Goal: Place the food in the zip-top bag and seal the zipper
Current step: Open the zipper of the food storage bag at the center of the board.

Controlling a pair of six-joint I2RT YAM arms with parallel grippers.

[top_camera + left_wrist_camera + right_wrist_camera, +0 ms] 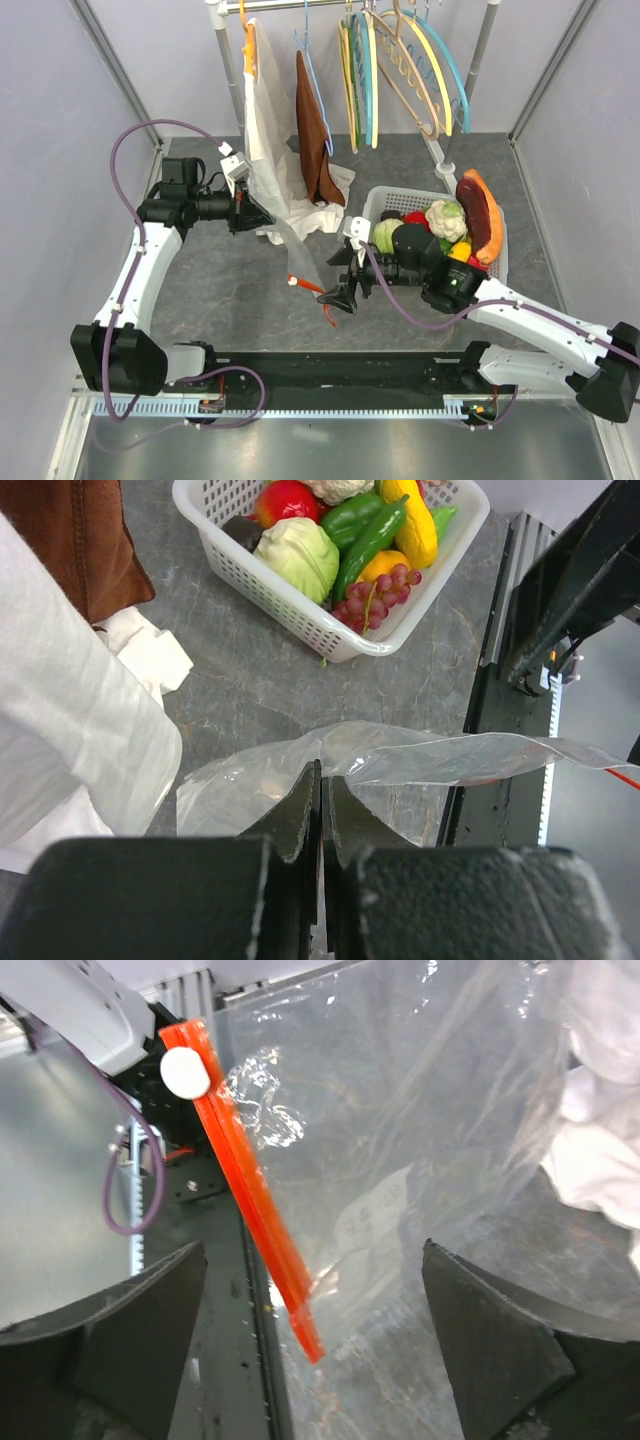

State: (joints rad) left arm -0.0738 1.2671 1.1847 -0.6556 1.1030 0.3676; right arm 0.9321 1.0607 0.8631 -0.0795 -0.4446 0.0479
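Grey marbled table (230,290) between pale walls, a rail of coloured hangers (420,70) at the back, with a white garment (265,140) and a brown garment (315,125) draped from it. On the table's right side, a white slotted basket (385,197) heaped with the food (447,220): in the left wrist view, a pale green cabbage (298,555), a red round piece (285,500), dark green peppers (352,518), a yellow oblong piece (415,520) and purple grapes (375,590), all inside the rim. At centre, the zip-top bag (298,258), clear and crinkled, stretched slantwise from the left gripper (265,216) beside the white garment down toward the right gripper (340,297) nearer the arm bases. Fingers (295,820) of the left gripper pressed together on one edge of the bag, pinching the film, the rest of the plastic billowing out beyond the tips. Fingers (110,1340) of the right gripper spread wide to either side of the zipper (250,1190), touching it on neither side. Orange-red strip slanting across the right wrist view along the bag's mouth, a white slider (186,1072) at its upper end. Lower end of the strip either on the table or above it: cannot tell which. Mouth sealed or open: cannot tell either.
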